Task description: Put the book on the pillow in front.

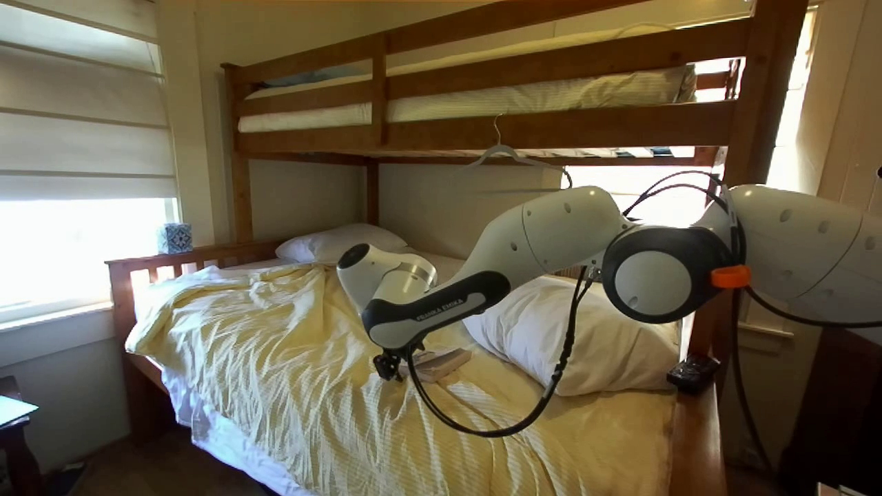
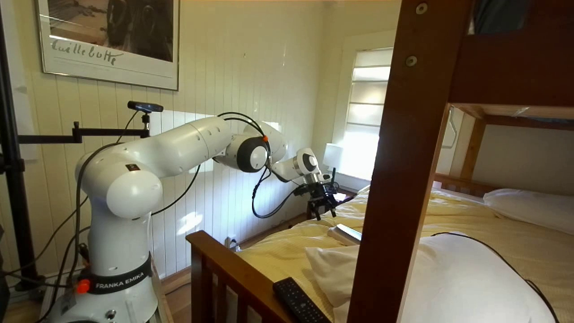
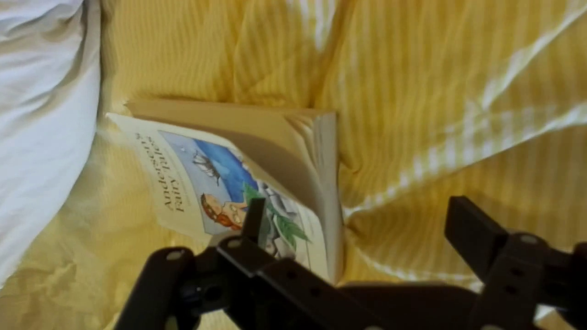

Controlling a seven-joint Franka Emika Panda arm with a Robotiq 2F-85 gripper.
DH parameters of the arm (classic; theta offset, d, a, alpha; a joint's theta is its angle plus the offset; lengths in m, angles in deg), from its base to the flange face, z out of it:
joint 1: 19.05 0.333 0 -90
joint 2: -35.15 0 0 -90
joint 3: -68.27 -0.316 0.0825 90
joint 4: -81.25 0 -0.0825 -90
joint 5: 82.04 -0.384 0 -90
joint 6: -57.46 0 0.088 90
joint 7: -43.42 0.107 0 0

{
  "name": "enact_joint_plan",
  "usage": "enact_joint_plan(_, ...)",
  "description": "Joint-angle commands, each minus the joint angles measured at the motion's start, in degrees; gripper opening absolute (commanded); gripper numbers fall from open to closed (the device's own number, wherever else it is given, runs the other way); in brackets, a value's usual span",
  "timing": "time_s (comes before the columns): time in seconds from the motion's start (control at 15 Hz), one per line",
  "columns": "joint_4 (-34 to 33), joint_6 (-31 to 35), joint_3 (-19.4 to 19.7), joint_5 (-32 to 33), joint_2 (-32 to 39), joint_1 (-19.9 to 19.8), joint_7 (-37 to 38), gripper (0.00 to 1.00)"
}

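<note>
"What's on the left of the wrist view?"
"The white pillow (image 3: pixel 41 123). Just beside it, left of middle, the book (image 3: pixel 224 178) lies on yellow cloth (image 3: pixel 403 114). It says 'Andersen's Fairy Tales.'"
"And then?"
"Open room past the book's right edge. The claw (image 3: pixel 357 205) is spread wide, low down."
"And the arm (image 1: pixel 565 227), in an exterior view?"
"It bends down from the right. It says 'FRANKA EMIKA.'"

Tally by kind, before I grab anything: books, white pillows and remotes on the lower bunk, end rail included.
Book: 1, its front cover raised
White pillows: 2, the plump pillow and the flatter pillow
Black remote: 1, on the end rail
Total: 4
</note>
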Motion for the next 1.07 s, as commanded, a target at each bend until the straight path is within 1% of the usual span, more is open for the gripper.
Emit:
enact_joint_plan(0.0, -2.3, -4.0, 2.8, 2.4, 3.1, 1.7, 0.7, 1.00)
enact_joint_plan(0.2, -4.7, -6.4, 6.5, 5.8, 5.7, 3.6, 2.3, 1.00)
enact_joint_plan(0.27, -6.3, -6.9, 9.9, 4.7, 7.6, 5.4, 2.2, 1.00)
enact_joint_plan(0.4, -8.8, -8.6, 12.4, 5.5, 10.2, 6.9, 2.8, 1.00)
enact_joint_plan(0.67, -13.6, -11.3, 15.5, 5.5, 14.7, 8.6, 3.3, 1.00)
enact_joint_plan(0.8, -14.3, -12.4, 17.1, 6.4, 16.0, 9.0, 3.7, 1.00)
enact_joint_plan(1.0, -16.3, -14.4, 19.7, 6.9, 17.4, 8.7, 5.6, 1.00)
